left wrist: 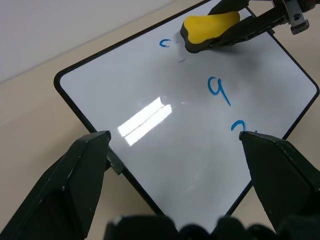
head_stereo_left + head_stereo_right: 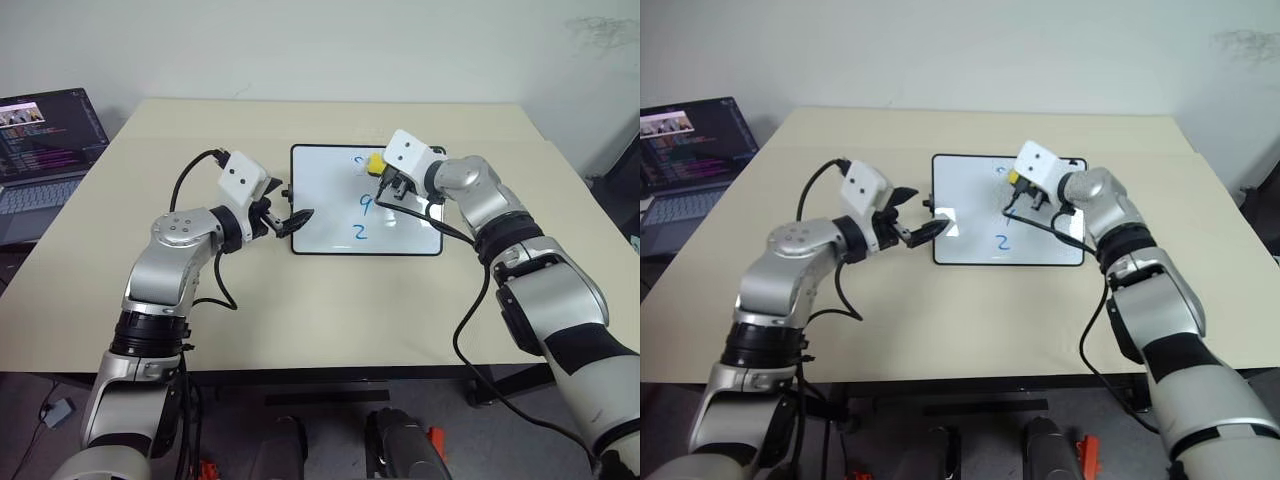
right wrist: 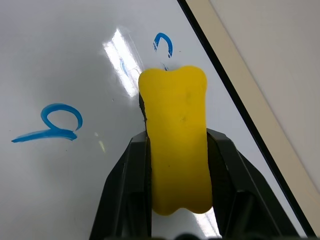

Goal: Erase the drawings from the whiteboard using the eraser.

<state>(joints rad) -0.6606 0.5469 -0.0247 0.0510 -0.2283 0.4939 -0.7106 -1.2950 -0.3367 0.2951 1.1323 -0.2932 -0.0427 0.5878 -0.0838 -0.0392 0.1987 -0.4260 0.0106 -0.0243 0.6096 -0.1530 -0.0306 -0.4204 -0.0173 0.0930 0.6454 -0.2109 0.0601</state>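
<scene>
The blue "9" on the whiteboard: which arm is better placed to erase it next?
Right. Its tool grips the eraser on the whiteboard, just beside the "9". The left tool is open at the board's edge.

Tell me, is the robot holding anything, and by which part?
The right end effector clamps the yellow eraser by its long sides. The left end effector is open, holding nothing.

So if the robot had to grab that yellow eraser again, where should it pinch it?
Probably at the narrow waist of the eraser, one finger on each long side. It is bone-shaped, wider at both ends, so the pinched middle should keep it from sliding out. Come from above and behind, as the right pincer does now, leaving the dark base free to rub the whiteboard.
</scene>
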